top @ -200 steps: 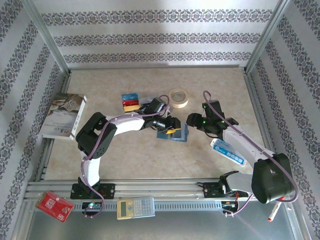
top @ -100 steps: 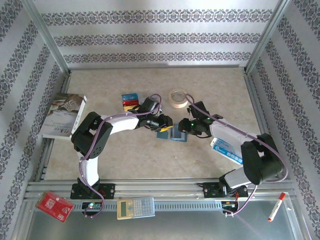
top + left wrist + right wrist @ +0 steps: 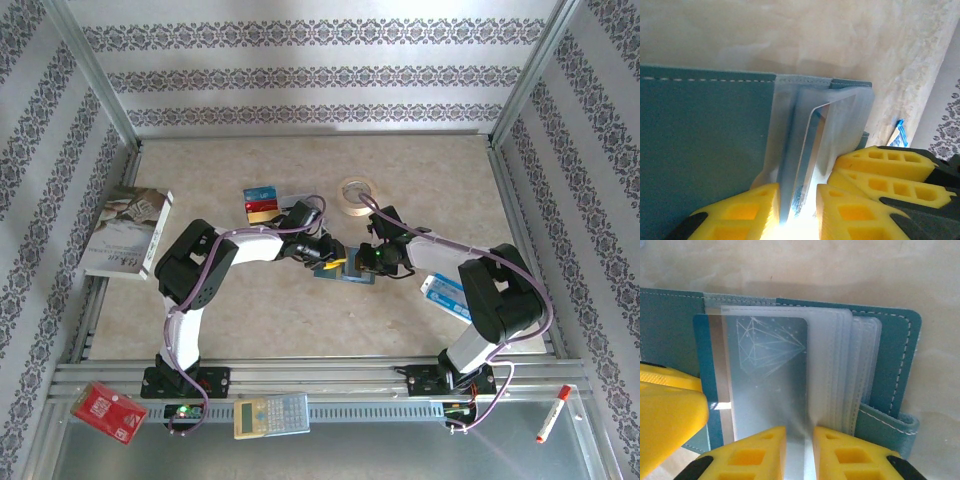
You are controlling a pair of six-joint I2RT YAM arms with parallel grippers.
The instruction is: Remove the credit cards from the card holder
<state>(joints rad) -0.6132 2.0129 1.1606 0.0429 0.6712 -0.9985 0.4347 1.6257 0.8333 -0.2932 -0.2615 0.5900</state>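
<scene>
Credit card point(image 3: 765, 365) face-on, right wrist view

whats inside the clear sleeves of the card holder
A teal card with white line pattern shows through the front clear sleeve of the card holder. Sleeves stacked behind are covered; their contents cannot be seen.

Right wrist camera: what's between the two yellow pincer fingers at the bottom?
A clear sleeve of the card holder sits between the fingers of the right pincer, in the right wrist view.
</scene>
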